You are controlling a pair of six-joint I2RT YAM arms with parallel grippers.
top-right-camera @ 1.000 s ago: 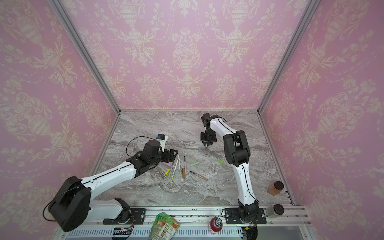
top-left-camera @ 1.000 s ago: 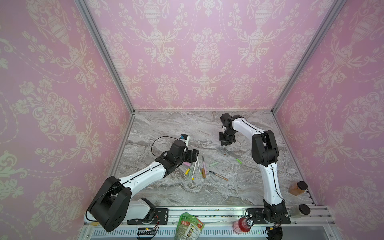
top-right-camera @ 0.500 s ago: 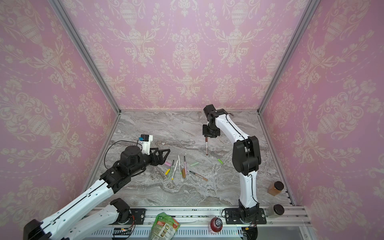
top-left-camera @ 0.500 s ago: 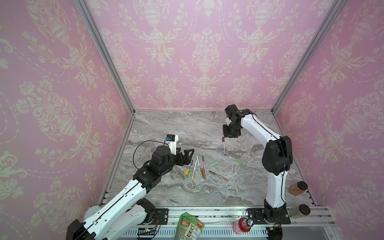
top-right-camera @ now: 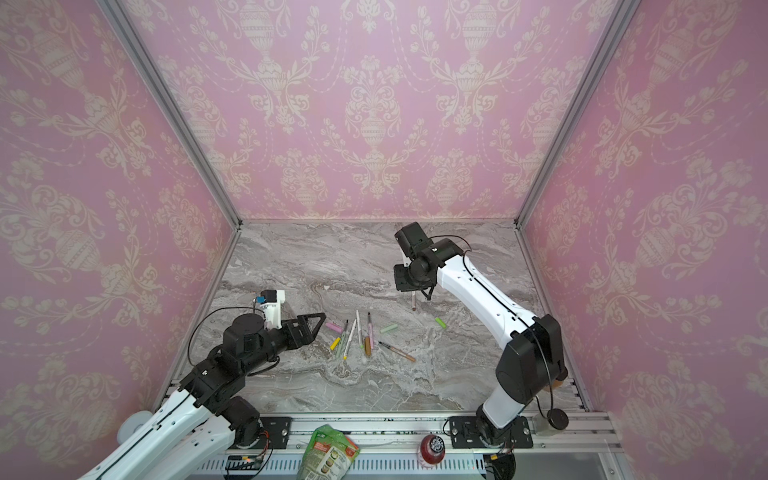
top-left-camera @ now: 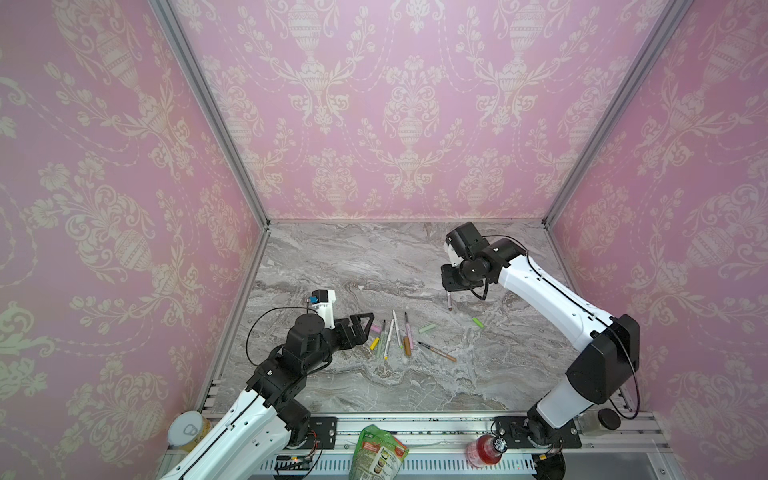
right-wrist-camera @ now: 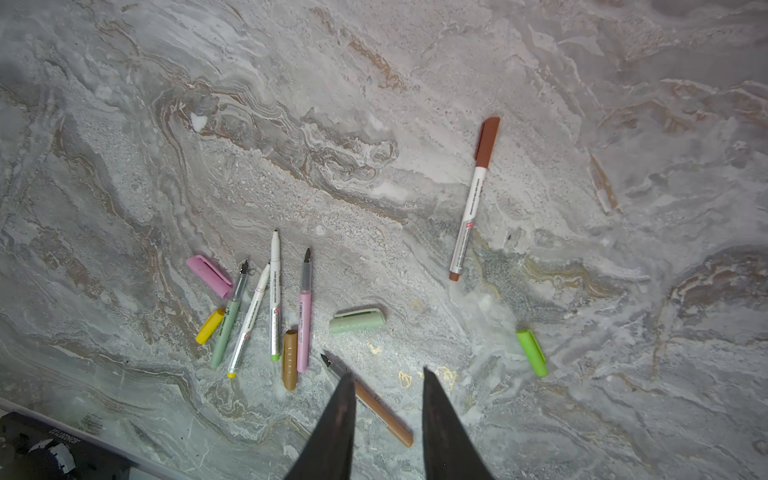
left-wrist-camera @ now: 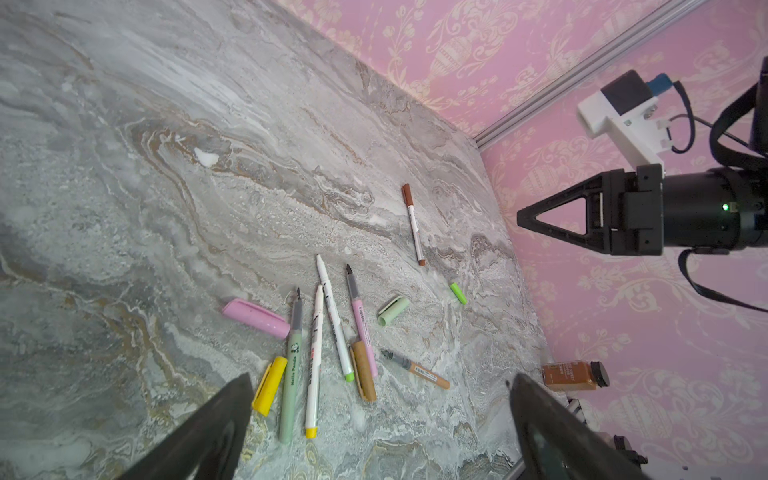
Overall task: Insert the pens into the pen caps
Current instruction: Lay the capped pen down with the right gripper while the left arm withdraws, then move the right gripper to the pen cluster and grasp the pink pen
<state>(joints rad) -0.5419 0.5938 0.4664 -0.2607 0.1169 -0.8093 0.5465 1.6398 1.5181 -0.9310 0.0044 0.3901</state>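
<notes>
Five uncapped pens [right-wrist-camera: 275, 291] lay clustered on the table [top-left-camera: 374, 266], two loose caps [right-wrist-camera: 357, 321] to their right, a capped pen [right-wrist-camera: 473, 199] behind those caps.

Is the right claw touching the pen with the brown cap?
Apart. The right wrist view shows the brown-capped pen lying clear of the right gripper, with bare table between them.

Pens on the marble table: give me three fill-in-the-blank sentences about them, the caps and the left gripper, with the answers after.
1. The only capped pen wears a ____ cap.
2. The tan cap lies alongside a pen with a ____ barrel.
3. The left gripper is ____, holding nothing.

Missing words: brown; pink; open.
</notes>
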